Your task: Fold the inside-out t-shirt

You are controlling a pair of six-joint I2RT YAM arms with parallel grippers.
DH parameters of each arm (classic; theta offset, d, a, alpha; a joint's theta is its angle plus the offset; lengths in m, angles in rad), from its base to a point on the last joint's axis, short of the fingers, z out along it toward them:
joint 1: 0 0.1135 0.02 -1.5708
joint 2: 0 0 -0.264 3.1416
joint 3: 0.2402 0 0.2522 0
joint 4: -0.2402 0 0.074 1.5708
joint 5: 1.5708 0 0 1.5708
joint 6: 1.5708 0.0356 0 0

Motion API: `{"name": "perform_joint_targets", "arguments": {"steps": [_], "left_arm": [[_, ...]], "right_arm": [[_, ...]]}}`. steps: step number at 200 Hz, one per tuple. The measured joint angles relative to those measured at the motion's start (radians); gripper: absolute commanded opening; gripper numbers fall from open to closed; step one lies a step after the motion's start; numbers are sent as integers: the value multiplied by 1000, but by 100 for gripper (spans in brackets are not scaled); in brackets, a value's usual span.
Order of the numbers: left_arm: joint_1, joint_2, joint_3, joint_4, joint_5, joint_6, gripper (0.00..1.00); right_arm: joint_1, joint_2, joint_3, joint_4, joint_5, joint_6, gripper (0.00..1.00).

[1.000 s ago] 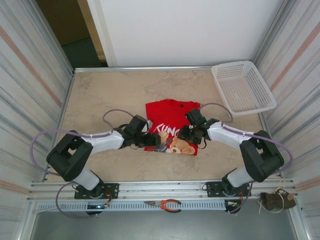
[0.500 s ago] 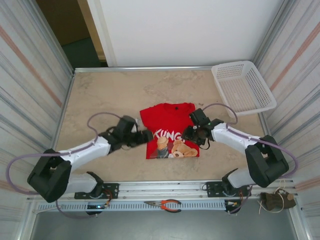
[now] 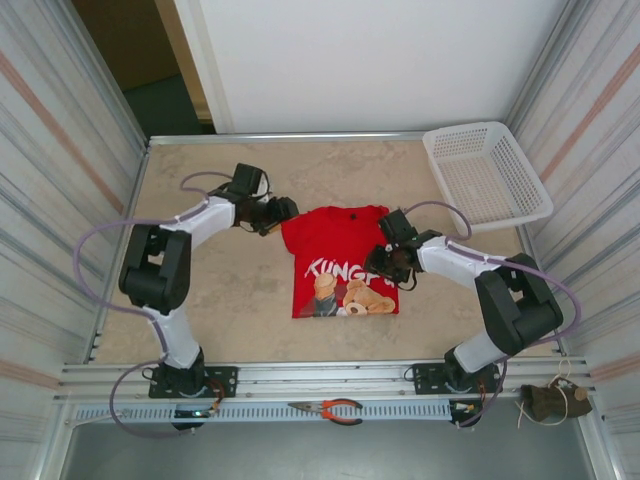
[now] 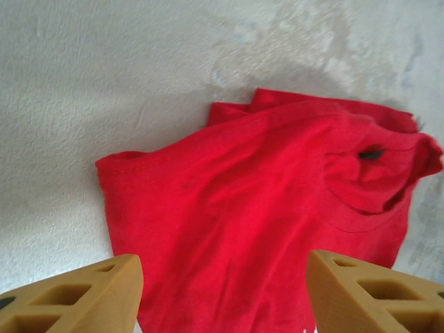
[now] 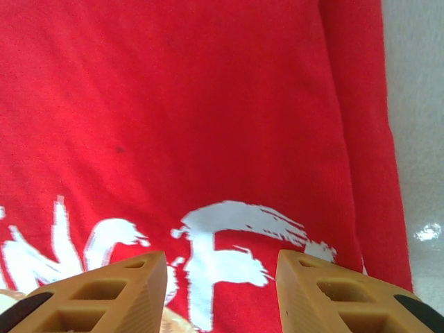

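Mid-counter (image 3: 215, 300): bright red short-sleeved cloth t-shirt (image 3: 338, 235) lies flat with its left sleeve sticking out. Its brown teddy-bear print and white lettering face up, collar toward the far wall.

At its far-left corner, by the sleeve, sits the left end effector (image 3: 283, 210). The wrist view shows its tan fingers (image 4: 83, 295) spread wide with nothing between them. Red fabric is below, rumpled collar off to the right.

Over the shirt's right edge, beside the lettering, is the right end effector (image 3: 384, 262). Its fingers (image 5: 104, 295) are also parted and empty, white letters right under the gap. Can't say for sure whether either one touches the fabric.

White plastic mesh basket (image 3: 487, 175) sits in the far-right corner, well apart from the shirt. Red-handled pliers (image 3: 335, 408) lie on the near rail.
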State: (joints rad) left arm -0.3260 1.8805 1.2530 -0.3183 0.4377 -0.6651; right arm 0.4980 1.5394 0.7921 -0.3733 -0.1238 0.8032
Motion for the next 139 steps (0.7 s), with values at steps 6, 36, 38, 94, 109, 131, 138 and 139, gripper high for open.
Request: {"name": "perform_joint_targets", "arguments": {"steps": [6, 36, 38, 94, 109, 131, 138, 139], "left_arm": [[-1, 14, 10, -6, 1, 2, 63], [-16, 58, 62, -27, 0, 15, 62], [-17, 60, 66, -27, 0, 15, 62], [-52, 120, 124, -50, -4, 35, 61], [-59, 139, 127, -57, -12, 38, 59], [-63, 169, 134, -69, -19, 46, 37], [-63, 172, 135, -69, -22, 50, 29], [-63, 173, 135, -69, -23, 46, 28]], "right_arm": [[0, 3, -1, 3, 0, 0, 44], [5, 5, -2, 11, 2, 0, 43], [5, 5, -2, 11, 3, 0, 43], [13, 8, -2, 19, 16, 1, 43], [13, 8, -2, 24, 16, 2, 43], [13, 9, -2, 26, 18, 4, 43], [13, 9, -2, 26, 18, 4, 43], [13, 9, -2, 26, 18, 4, 43]]}}
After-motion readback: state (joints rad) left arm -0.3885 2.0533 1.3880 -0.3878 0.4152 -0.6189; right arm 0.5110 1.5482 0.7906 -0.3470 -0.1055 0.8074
